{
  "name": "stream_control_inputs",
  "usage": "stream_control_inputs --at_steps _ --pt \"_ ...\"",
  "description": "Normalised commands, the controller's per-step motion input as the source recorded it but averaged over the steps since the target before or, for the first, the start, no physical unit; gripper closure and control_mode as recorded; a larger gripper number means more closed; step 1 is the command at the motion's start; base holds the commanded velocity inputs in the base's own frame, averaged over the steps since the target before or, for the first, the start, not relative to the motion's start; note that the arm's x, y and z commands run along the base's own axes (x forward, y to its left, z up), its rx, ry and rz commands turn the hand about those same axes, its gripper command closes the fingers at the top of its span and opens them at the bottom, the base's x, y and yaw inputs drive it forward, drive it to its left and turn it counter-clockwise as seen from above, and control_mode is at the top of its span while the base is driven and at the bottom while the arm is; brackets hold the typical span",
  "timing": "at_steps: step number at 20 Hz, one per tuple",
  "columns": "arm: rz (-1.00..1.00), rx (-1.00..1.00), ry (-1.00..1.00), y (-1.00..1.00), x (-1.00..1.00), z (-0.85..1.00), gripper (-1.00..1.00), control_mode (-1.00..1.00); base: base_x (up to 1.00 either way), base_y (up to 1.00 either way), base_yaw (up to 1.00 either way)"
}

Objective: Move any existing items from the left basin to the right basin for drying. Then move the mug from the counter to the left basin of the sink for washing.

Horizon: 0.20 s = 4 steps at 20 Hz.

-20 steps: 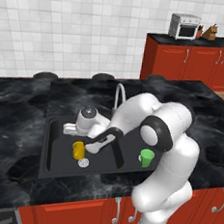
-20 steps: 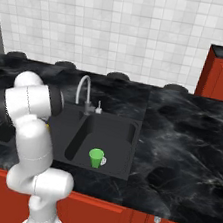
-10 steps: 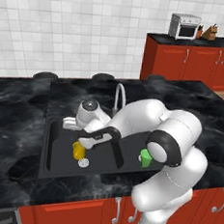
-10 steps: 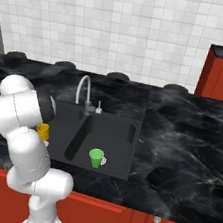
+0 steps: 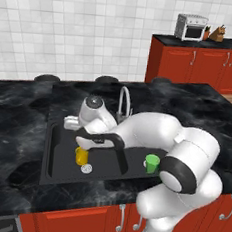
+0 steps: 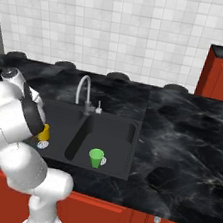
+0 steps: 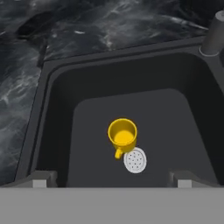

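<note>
The yellow mug (image 7: 122, 133) stands upright on the floor of the left basin (image 7: 170, 127), handle toward the round silver drain (image 7: 134, 160) beside it. My gripper (image 7: 113, 178) hangs open above the mug with nothing between its fingers, apart from it. From the left base view the gripper (image 5: 83, 144) is just over the mug (image 5: 81, 156). The green cup (image 5: 152, 163) stands upright in the right basin (image 5: 136, 166) past the divider. In the right base view the mug (image 6: 43, 132) peeks out from behind my arm, and the green cup (image 6: 95, 157) sits near the right basin's (image 6: 117, 137) front wall.
The curved silver faucet (image 5: 123, 101) rises behind the sink's divider (image 5: 120, 156), close to my forearm. The black marble counter (image 5: 16, 128) surrounds the sink. A toaster oven (image 5: 191, 27) stands on the far red cabinets.
My hand has lifted a little above the mug while the elbow swung out toward the front. The mug and the green cup have stayed where they were.
</note>
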Motion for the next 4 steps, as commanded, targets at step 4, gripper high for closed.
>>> stream_control_inputs --at_steps 4 --pt "0.00 0.00 0.00 0.02 -0.28 0.38 -1.00 -1.00 0.00 0.00 0.00"
